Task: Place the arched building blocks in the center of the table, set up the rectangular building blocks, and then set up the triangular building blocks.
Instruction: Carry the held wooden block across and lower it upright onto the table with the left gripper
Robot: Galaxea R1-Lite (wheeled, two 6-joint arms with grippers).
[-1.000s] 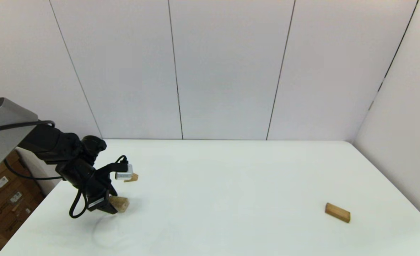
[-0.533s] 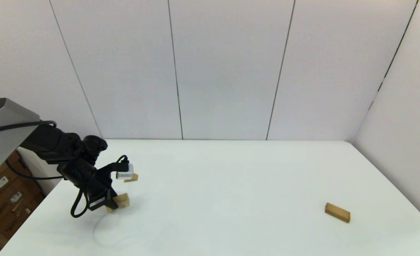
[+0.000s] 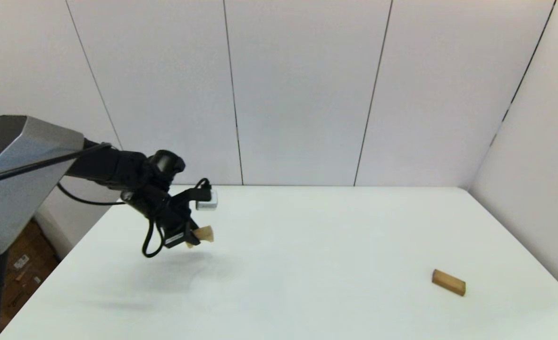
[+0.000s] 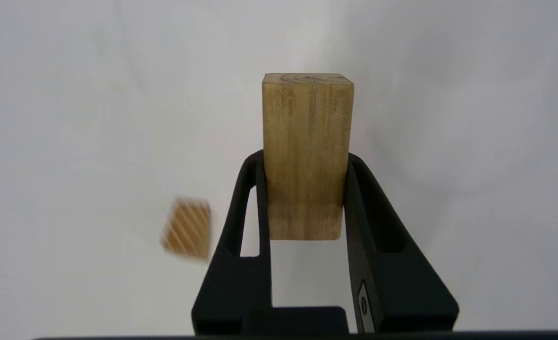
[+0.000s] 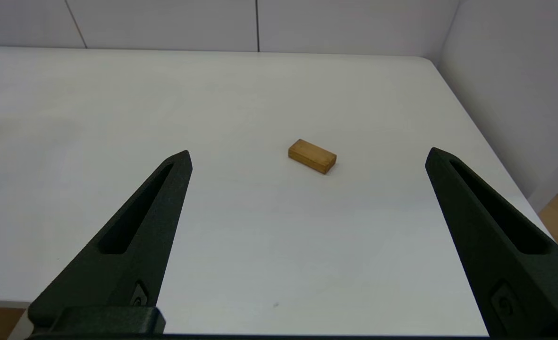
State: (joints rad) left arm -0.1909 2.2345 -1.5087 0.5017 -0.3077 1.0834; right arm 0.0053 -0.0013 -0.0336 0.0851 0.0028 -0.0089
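Your table [image 3: 307, 245] is the big white slab filling most of the head view. Your left arm reaches in over its left side, and the left gripper [image 3: 190, 237] hangs in the air above the surface, casting a soft shadow below. Its fingers [image 4: 241, 222] are clamped on the arched building blocks [image 4: 307, 156], pinching the two flat sides, with the far end of the block sticking out past the fingertips. That block is clear of the table, well left of center.

The right gripper [image 5: 307, 158] sits back off the near right edge, its fingers spread wide with nothing between them. Out ahead of it, the rectangular building blocks [image 5: 312, 156] lie flat on the right side of the table, well apart from everything else.

Smallest one: the triangular building blocks [image 4: 187, 228] show up blurry in the left wrist view, down on the table beside the left gripper.
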